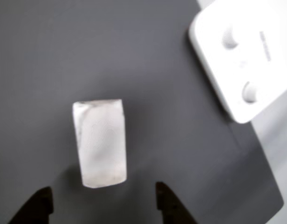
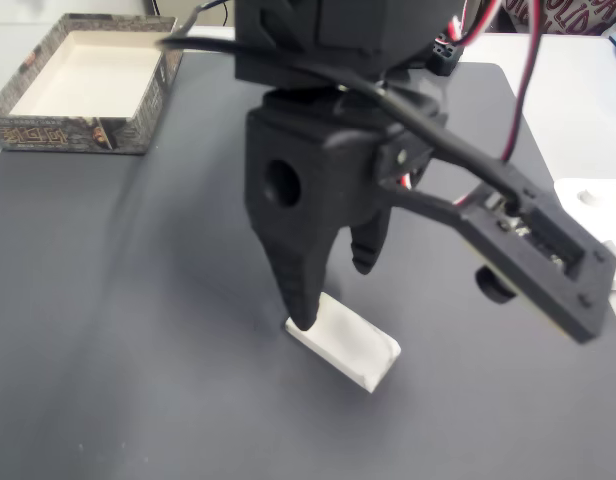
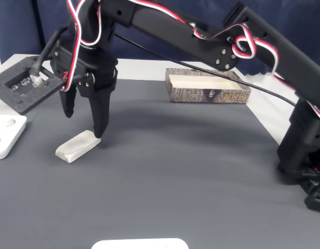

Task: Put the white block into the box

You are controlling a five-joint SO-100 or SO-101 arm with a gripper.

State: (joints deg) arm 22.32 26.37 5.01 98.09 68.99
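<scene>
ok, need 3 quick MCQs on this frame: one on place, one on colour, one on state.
1. Where is the white block?
A. inside the box
B. on the dark mat
C. held in the air

2. What colour is the inside of the box?
A. pale cream
B. red
C. black

3. How is the gripper?
A. shut on the block
B. shut, empty
C. open over the block

Key: 1 B, it lies flat on the mat; 2 A, cream floor and walls show; 3 C, fingers spread apart, nothing clamped.

Print on box side too blurred; nothing legible.
</scene>
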